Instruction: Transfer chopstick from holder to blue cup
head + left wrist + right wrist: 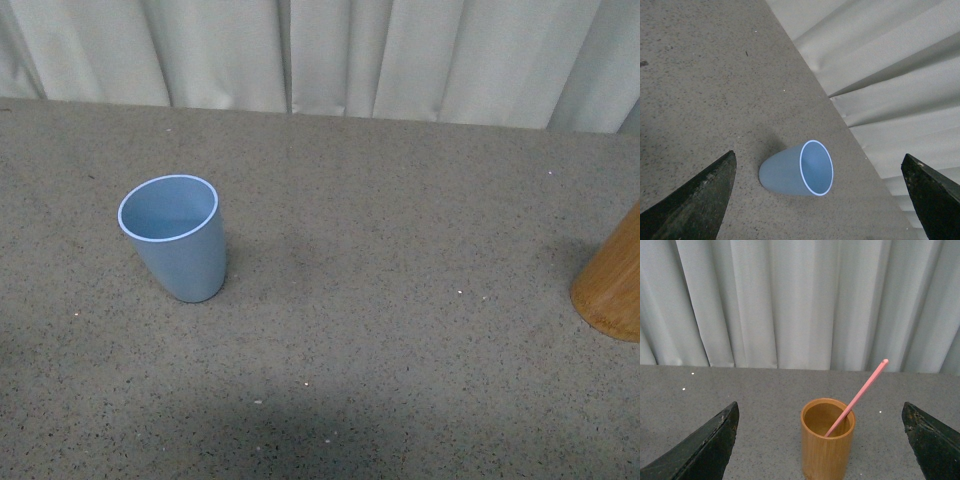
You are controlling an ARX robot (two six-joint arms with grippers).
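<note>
Chopstick (856,399): pink and thin, its lower end inside the holder. It leans on the rim with most of its length sticking out above, and nothing is gripping it.
Right gripper (820,404): jaws spread wide and empty, hanging on the near side of the holder and facing it, well clear of the stick.
Left gripper (818,155): jaws also spread wide and empty, looking down at the blue cup from above, not touching it.
Tabletop (400,300): grey and speckled. In the front view only the two containers show on it, and neither arm is in that view.
Blue cup (180,245): upright on the left part of the tabletop, mouth open, apparently empty.
Holder (612,290): a tan wooden cylinder at the far right, cut off by the front view's edge and well apart from the cup.
Curtain (350,50): pale folds behind the back edge of the tabletop.
Stage: I judge the pick has not begun.
Risk, grasp: the stick is thin and tilted. A pinch that is off-centre could let it slip or swing in the jaws.
Risk, lift: pulling it out at an angle could drag it against the rim and tip the holder.
Risk, drop: the cup narrows to a small base. A long stick leaning on its rim, or a jaw knocking it, could tip it over.
</note>
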